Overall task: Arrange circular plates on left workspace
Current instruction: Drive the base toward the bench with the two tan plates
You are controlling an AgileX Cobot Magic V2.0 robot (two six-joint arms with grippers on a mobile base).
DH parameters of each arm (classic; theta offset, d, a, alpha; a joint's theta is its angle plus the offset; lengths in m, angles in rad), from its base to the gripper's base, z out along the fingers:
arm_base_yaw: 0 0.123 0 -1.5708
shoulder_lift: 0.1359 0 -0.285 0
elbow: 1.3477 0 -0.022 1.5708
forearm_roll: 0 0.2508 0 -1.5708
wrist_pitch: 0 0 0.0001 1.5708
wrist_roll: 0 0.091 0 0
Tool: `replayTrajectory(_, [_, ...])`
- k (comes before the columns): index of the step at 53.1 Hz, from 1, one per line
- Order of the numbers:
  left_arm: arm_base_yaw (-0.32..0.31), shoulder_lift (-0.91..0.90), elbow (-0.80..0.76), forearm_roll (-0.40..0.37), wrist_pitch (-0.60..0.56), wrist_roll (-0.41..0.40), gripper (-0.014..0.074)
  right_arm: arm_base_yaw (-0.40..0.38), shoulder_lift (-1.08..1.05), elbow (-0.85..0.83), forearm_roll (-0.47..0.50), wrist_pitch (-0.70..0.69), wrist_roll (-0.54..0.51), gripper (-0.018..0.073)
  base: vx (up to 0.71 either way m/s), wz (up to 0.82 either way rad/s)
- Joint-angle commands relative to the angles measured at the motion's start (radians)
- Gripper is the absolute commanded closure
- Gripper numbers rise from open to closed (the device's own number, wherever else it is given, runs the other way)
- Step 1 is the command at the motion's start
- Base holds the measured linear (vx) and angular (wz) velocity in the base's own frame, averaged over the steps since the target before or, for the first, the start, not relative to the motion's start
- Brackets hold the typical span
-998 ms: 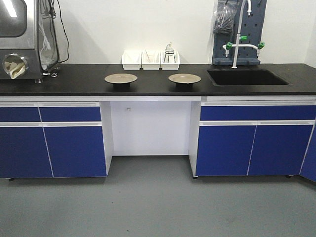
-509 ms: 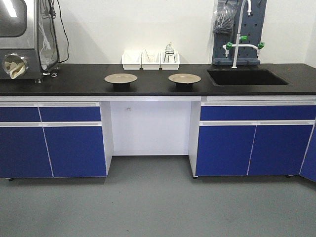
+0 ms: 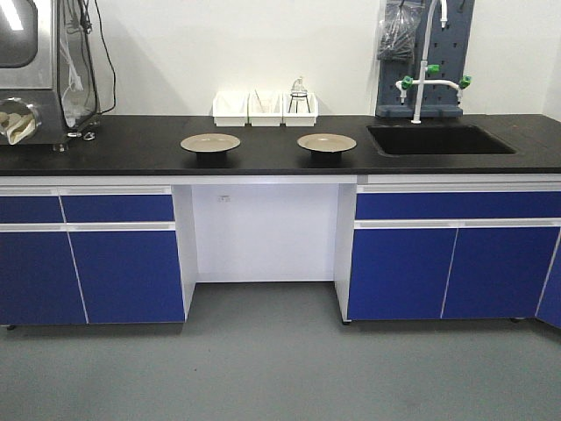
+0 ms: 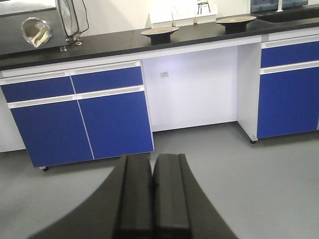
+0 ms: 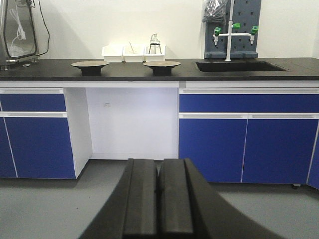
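I am looking at the bench from well back across the grey floor (image 3: 280, 368), and as far as I can judge, the arranging is not yet under way. Both plates are sitting on the black countertop (image 3: 131, 145), near its middle, above the open knee gap between the blue cabinets (image 3: 123, 263). The left plate (image 3: 210, 142) is standing well apart from the right plate (image 3: 326, 142), which is lying just left of the sink (image 3: 438, 139). Each is resting upright on its dark underside, in front of the white bins (image 3: 263, 108) at the far wall.

The left gripper (image 4: 152, 159) is held up and pointing nearly level, its jaws pressed together with nothing between them. The right gripper (image 5: 158, 164) is doing the same, clenched on nothing and aimed at the cabinet fronts.

So I am reckoning that all the work remains: driving up to the bench, opening a gripper, taking each plate by its rim and setting it further left, on the counter stretch toward the steel cabinet (image 3: 35, 70). The glossy, shallow rims are probably going to be slippery to pinch.
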Motion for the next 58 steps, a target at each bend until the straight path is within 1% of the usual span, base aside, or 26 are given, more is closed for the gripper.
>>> replayTrajectory(1, [-0.007, -0.015, 0.020, -0.002, -0.083, 0.000, 0.0594, -0.003, -0.014, 0.022, -0.012, -0.080, -0.001, 0.0561, 0.24, 0.05])
replayTrajectory(21, [-0.007, -0.015, 0.020, -0.002, -0.083, 0.000, 0.0594, -0.003, -0.014, 0.022, -0.012, -0.080, -0.001, 0.0561, 0.32, 0.04])
replayTrajectory(58, [-0.007, -0.015, 0.020, -0.002, -0.083, 0.000, 0.0594, -0.003, -0.014, 0.022, -0.012, -0.079, -0.001, 0.0561, 0.44, 0.00])
